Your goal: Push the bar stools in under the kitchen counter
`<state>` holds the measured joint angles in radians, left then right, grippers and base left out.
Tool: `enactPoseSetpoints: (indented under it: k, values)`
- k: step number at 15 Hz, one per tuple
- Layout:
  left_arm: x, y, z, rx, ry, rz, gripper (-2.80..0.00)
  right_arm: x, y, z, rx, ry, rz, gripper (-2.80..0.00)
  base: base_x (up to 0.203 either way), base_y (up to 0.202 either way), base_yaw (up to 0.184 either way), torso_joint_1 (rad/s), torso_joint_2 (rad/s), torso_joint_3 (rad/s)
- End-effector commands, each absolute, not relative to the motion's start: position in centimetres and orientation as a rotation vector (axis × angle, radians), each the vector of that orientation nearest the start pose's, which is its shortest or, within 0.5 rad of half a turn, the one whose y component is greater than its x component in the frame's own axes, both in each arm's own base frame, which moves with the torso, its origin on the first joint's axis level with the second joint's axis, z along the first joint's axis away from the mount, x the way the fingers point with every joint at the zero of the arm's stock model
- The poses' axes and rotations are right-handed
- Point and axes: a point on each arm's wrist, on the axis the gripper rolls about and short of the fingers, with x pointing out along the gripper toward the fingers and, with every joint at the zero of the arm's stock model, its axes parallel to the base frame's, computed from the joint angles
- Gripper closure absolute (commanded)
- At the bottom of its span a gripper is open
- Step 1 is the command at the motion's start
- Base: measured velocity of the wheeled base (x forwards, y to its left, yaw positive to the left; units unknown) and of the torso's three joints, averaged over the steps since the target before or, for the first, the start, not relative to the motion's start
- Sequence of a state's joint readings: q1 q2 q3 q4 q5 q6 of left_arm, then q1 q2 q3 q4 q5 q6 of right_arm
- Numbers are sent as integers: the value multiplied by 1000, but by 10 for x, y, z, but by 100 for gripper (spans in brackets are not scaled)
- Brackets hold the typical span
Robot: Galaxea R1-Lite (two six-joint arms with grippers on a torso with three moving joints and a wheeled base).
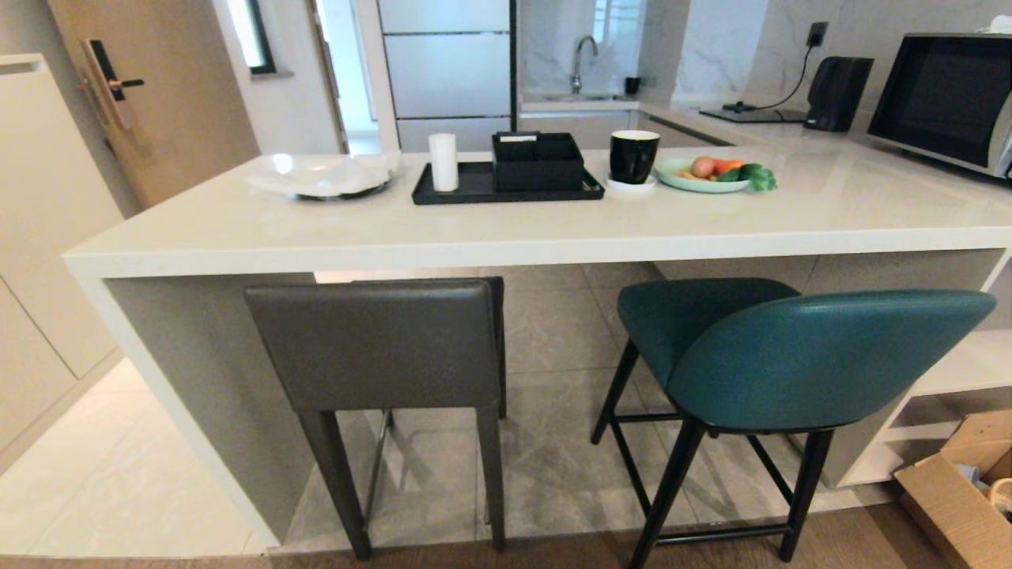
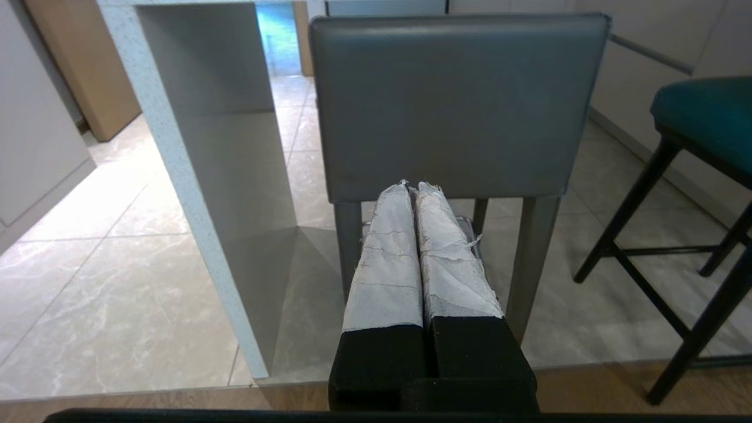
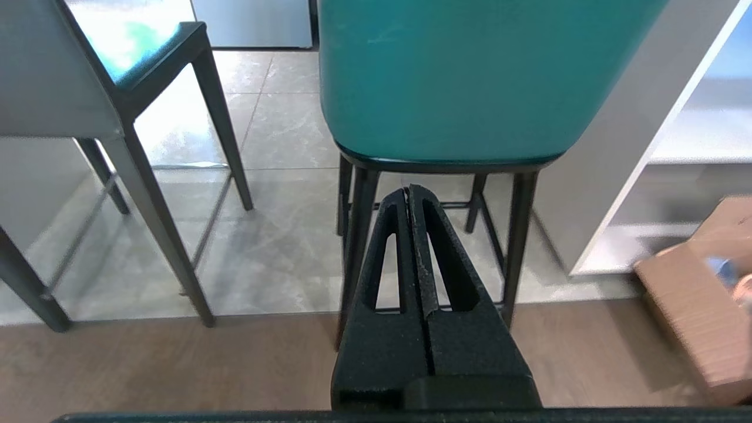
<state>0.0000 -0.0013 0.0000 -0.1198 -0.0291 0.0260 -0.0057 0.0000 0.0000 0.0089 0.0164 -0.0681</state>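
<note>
Two bar stools stand at the white kitchen counter (image 1: 506,229). The grey bar stool (image 1: 379,348) has its seat under the slab on the left, its back just outside the front edge. The teal bar stool (image 1: 822,356) stands on the right, farther out, its curved back clear of the counter. Neither arm shows in the head view. My left gripper (image 2: 416,187) is shut and empty, pointing at the lower edge of the grey bar stool (image 2: 458,106) back. My right gripper (image 3: 409,189) is shut and empty, just below the teal bar stool (image 3: 464,82) back.
On the counter are a black tray (image 1: 474,190) with a box, a white cylinder (image 1: 443,161), a black mug (image 1: 633,156), a plate of vegetables (image 1: 711,174) and a microwave (image 1: 945,99). The counter's white end panel (image 2: 176,176) stands left of the grey stool. A cardboard box (image 1: 961,494) lies on the floor at right.
</note>
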Motion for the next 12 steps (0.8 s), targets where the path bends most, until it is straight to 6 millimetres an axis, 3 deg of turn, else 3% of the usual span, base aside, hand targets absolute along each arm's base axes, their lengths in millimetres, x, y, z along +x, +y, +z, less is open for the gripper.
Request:
enactPoseSetpoints:
  k: [1,12]
  values:
    - [-20,-1,77,27,-82,-28,0,-23,1,74,-71,10,11,0,0,0,0,32,-75,-46]
    - [-20,-1,77,27,-82,-28,0,-23,1,74,-83,10,24,0,0,0,0,3,-6,-3]
